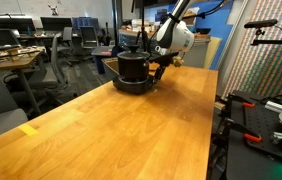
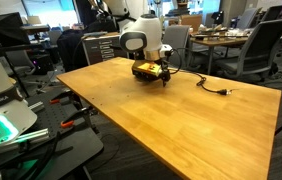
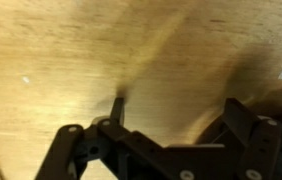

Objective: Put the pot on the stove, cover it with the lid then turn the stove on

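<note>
1. Your claw (image 3: 176,112) stands wide and holds nothing. In the wrist view only the bare wooden tabletop (image 3: 71,50) lies between its fingers (image 3: 116,108). In an exterior view it hangs just beside the black cylindrical pot (image 1: 133,66), in the upper middle of the frame.
2. The pot seems to sit already on the low black round stove (image 1: 133,87). If you swing the claw sideways toward it, you may knock the pot off the burner.
3. The dark glass lid seems to be on the pot. If you switch the stove on without checking this, you may heat an uncovered pot.
4. The stove's switch is not visible. If you reach for it blindly, the fingers may push the stove along the tabletop.
5. The thin black power cable (image 2: 217,90) lies right of the stove. If the arm catches it, it can drag the stove.
</note>
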Motion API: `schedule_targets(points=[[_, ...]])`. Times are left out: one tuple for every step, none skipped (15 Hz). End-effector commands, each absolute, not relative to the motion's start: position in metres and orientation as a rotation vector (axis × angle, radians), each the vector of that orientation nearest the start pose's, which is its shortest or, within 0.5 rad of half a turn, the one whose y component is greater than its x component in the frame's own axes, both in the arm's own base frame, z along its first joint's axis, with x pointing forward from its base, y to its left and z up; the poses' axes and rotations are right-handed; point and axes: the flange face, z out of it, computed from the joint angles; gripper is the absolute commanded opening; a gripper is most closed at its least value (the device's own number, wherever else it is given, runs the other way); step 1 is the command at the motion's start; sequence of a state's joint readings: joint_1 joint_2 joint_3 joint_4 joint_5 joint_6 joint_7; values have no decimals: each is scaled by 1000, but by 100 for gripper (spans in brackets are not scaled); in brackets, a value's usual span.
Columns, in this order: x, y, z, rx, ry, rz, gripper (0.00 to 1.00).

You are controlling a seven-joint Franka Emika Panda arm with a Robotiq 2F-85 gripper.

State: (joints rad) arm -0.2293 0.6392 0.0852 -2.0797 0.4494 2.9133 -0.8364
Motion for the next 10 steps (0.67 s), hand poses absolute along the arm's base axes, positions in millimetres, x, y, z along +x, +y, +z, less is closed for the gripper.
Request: schedule_targets(points=[[574, -99, 133, -3050, -345, -417, 100], [568, -93, 135, -3078, -315, -447, 100], [564, -90, 138, -3088, -297, -458, 100], [563, -89, 139, -3089, -288, -460, 100], [561, -95, 143, -3076, -320, -469, 100], [560, -99, 145, -3062, -357, -476, 100], [558, -107, 145, -3036, -389, -468, 100], [557, -115, 144, -3007, -416, -464, 100], [554, -127, 141, -2991, -421, -472, 100], [552, -138, 136, -2974, -435, -468, 100]])
